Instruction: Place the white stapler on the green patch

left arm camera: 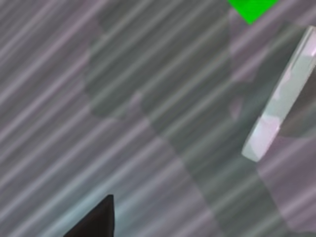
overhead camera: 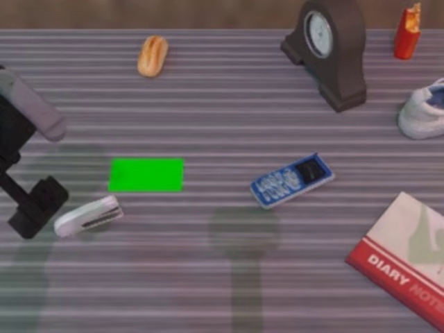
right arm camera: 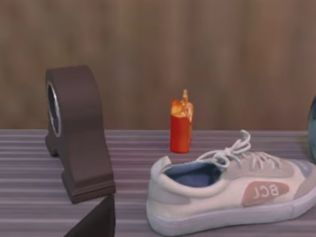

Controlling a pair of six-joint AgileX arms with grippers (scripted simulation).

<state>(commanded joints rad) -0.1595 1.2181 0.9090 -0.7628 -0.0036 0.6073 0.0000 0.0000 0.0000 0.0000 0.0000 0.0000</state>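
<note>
Stapler: the small elongated white stapler with a rounded end and grey ribbed side point(overhead camera: 89, 216) is seen lying flat on the striped grey tabletop point(overhead camera: 208, 277), at the left of the table, just below and to the left of the patch; it is not on it.
Patch: the flat, plain bright green rectangular patch point(overhead camera: 146, 174) is left bare; nothing is seen resting on it. A corner of it point(left arm camera: 253, 9) is caught in the left wrist view, near the stapler's pale edge point(left arm camera: 281, 98).
Left gripper: the black two-finger left gripper point(overhead camera: 31, 211) is held at the table's left edge, close beside the stapler's rounded end. Whether its fingers are apart or together cannot be told, and contact with the stapler cannot be confirmed.
Right arm: it is not seen in the top view; its wrist camera is pointed at the far right of the table, so it is judged parked. The state of its fingers cannot be told.
Done so far: the stapler is judged not yet grasped or lifted; only an approach appears to be under way.
Left to do: the stapler is to be gripped, raised, carried the short way to the patch and set down within its outline.
Bystanders: the blue-and-white mobile phone point(overhead camera: 292, 180) and the white sneaker point(overhead camera: 423, 111) are left well apart from the work.
</note>
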